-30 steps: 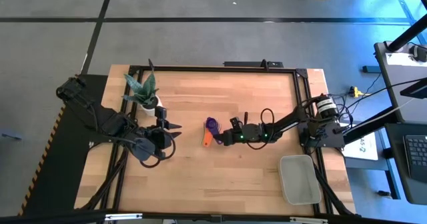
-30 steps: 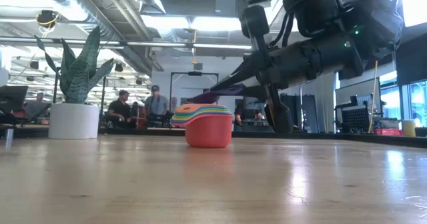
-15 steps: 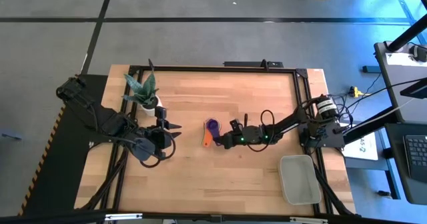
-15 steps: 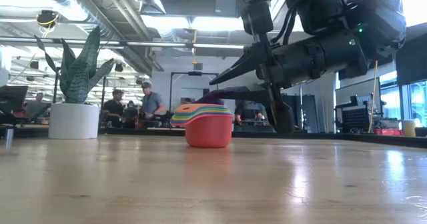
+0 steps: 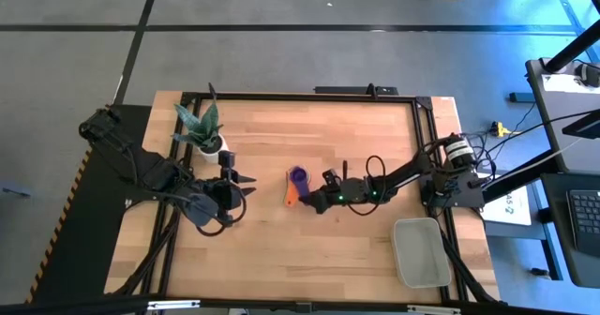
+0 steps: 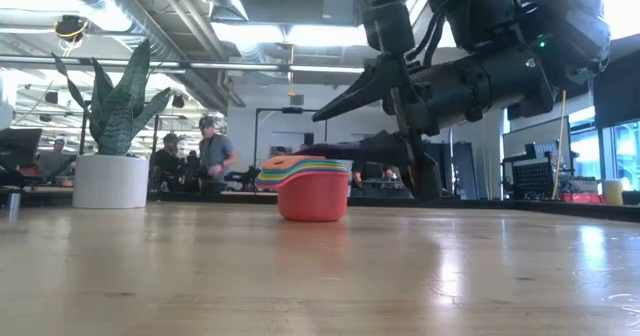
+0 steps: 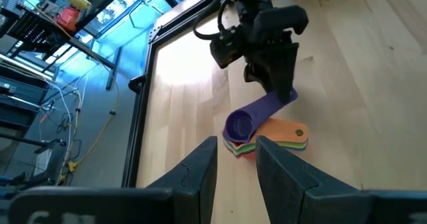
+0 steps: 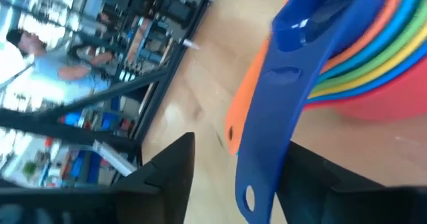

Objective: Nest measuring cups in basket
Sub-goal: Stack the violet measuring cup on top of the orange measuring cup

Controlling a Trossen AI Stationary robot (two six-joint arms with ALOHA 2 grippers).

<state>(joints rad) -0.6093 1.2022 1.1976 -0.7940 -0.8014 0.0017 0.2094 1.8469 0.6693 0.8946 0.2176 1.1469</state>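
Note:
The measuring cups (image 5: 296, 183) stand nested in one stack at mid-table, the red cup lowest (image 6: 312, 200) and the purple cup (image 7: 239, 125) on top. My right gripper (image 5: 314, 200) is open at the stack's right side, and its fingers stand on either side of the purple cup's handle (image 8: 280, 117). The orange handle (image 8: 241, 121) lies just beneath. My left gripper (image 7: 237, 145) waits open, left of the stack near the plant pot. The basket (image 5: 422, 251) sits at the table's near right corner. My right gripper comes level from the table's right, with its fingers spread along both sides of the purple handle (image 8: 267, 157). One finger (image 8: 313, 177) shows right beside the handle's edge, but I cannot tell whether it touches. The purple cup sits level in the stack.
A white plant pot (image 5: 208, 146) with a spiky green plant stands toward the far left. Bare wood lies in front of the stack and between it and the basket. People move in the room beyond the table (image 6: 210, 151).
My right gripper moved slightly toward the table's left. The purple cup, held tilted above the stack a second ago, now rests level inside it. The upper finger has lifted away from the handle: the gripper has opened and let go.

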